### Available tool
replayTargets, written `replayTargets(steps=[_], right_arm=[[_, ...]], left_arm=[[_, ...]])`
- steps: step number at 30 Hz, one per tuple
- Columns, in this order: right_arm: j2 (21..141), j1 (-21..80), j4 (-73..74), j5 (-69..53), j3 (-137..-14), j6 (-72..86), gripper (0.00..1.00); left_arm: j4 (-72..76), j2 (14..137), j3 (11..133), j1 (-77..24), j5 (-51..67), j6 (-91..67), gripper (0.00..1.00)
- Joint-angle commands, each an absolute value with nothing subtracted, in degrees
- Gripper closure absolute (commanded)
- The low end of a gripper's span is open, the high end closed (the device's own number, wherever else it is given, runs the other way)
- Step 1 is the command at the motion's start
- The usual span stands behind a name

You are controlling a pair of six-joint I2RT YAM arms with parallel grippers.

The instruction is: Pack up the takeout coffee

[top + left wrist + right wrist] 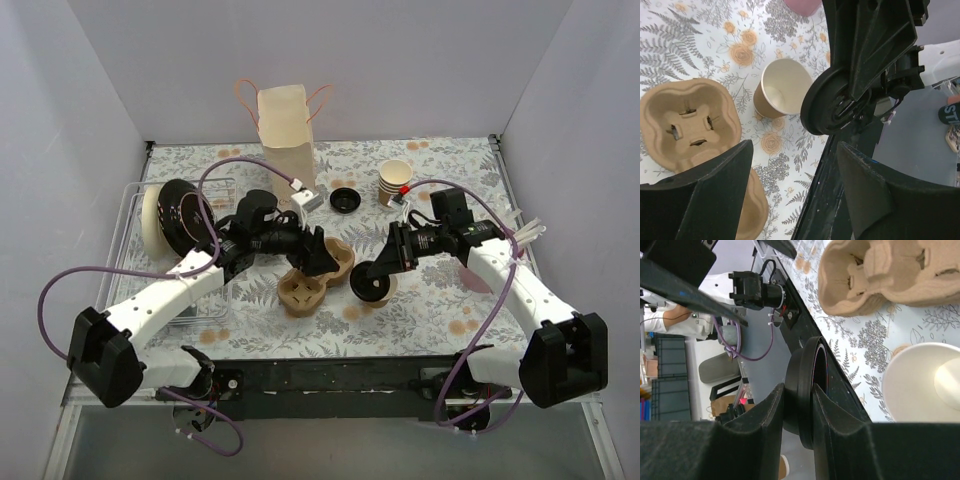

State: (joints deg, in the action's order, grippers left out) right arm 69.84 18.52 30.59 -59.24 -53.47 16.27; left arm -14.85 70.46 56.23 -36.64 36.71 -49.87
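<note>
My right fingers (776, 410) are clenched on the black lid (807, 385), which stands on edge between them. Just past it the cup (927, 382) stands open and lidless on the bench (860, 340). Beyond the cup lies the carrier (875, 275). My left fingers (735, 165) are spread, grasping nothing, above the carrier, with the cup farther ahead.
</note>
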Motion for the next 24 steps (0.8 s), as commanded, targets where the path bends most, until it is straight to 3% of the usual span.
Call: replayTargets(steps=[1,24], right_arm=[[72.77,16.97,37.17,-59.33,-55.20,10.99,0.94],[80.68,12.75,35.86,-61.79,-52.91,9.93,0.91]], left_arm=[[-13.71,73.21,57.13,-39.72,33.76,-48.08,0.33],[-8.97,77.43,53.00,-47.46,26.72,-52.21,0.38]])
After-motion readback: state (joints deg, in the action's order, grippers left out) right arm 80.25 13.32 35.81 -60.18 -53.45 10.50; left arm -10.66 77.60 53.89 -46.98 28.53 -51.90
